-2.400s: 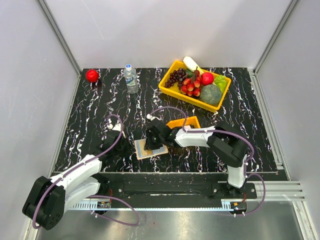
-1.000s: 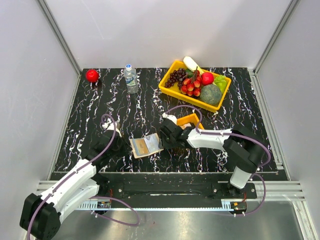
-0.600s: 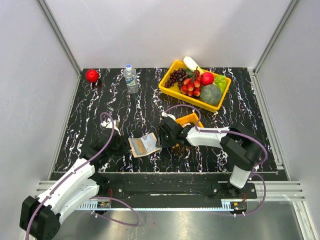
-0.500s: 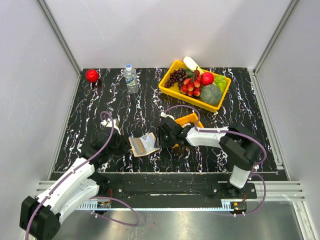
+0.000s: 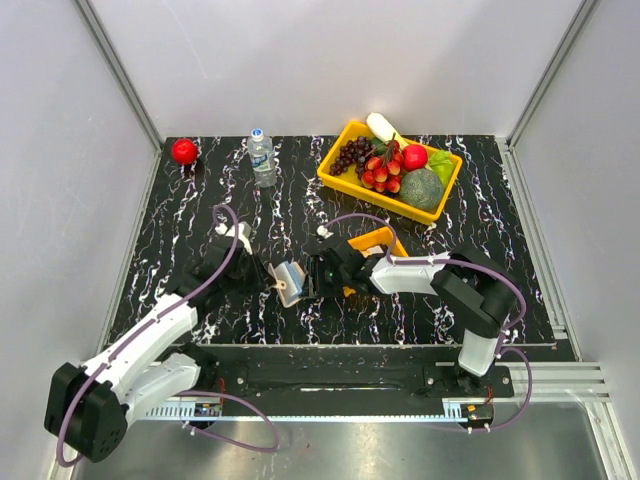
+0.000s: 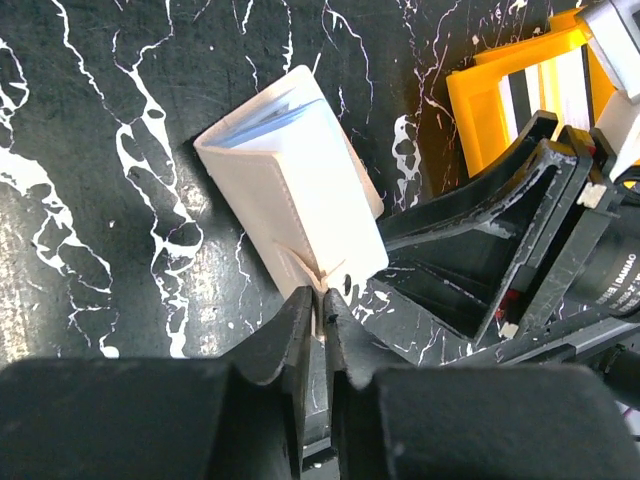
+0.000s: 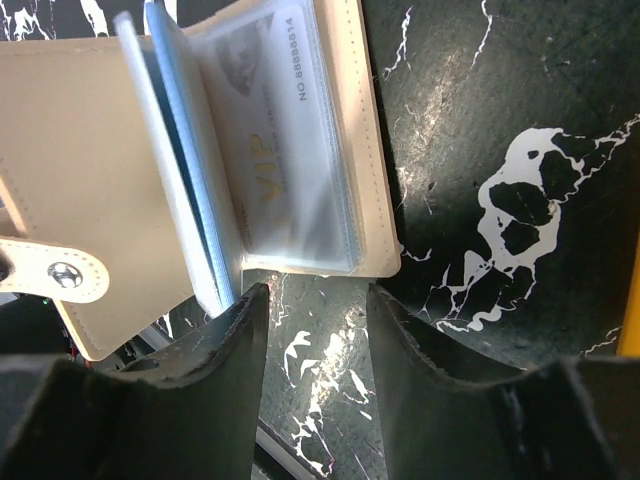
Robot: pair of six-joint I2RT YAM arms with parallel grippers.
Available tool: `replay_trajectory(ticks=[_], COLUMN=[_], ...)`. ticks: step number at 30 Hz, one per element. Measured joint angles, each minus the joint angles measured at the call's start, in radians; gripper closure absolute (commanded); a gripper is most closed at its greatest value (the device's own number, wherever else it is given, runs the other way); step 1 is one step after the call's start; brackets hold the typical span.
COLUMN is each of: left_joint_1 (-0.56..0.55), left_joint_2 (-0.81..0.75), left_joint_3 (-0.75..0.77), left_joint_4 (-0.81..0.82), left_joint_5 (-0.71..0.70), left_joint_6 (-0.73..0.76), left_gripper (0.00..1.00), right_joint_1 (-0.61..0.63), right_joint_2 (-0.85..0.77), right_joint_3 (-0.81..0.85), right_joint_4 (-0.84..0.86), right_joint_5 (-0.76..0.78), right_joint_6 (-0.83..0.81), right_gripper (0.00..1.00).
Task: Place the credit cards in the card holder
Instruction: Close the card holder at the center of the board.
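On the black, white-veined desk [image 5: 200, 215], one red round fruit [image 5: 184, 150] sits far left, and one clear plastic water bottle [image 5: 262, 158] stands right of it. Nearer, the left hand [image 6: 320, 305] is clenched on the snap strap of the one tan folding card holder [image 6: 300, 190], which is half open between the two hands. One silvery card [image 7: 290, 150] marked VIP lies in a clear sleeve. The right hand [image 7: 315, 300] is released, its fingers spread at the holder's edge. Further right lie one small orange square tray [image 5: 380, 238] and, farther back, one yellow crate [image 5: 345, 186] of fruit.
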Motion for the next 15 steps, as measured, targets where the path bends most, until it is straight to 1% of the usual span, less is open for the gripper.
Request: replay_trajectory(ticks=[8, 11, 15], left_joint_1=[0.000, 0.000, 0.000], left_joint_2=[0.083, 0.110, 0.161], left_joint_3=[0.005, 0.005, 0.005], left_joint_4=[0.094, 0.153, 0.247], left_joint_5=[0.036, 0.044, 0.051], left_joint_6=[-0.011, -0.030, -0.058], left_gripper=[0.83, 0.83, 0.80], right_joint_1=[0.000, 0.000, 0.001], right_joint_2=[0.000, -0.006, -0.019], right_joint_3=[-0.009, -0.020, -0.034], right_joint_4=[0.017, 0.029, 0.029], right_joint_5=[0.001, 0.005, 0.010], right_joint_6=[0.001, 0.003, 0.004], right_gripper=[0.51, 0.50, 0.50])
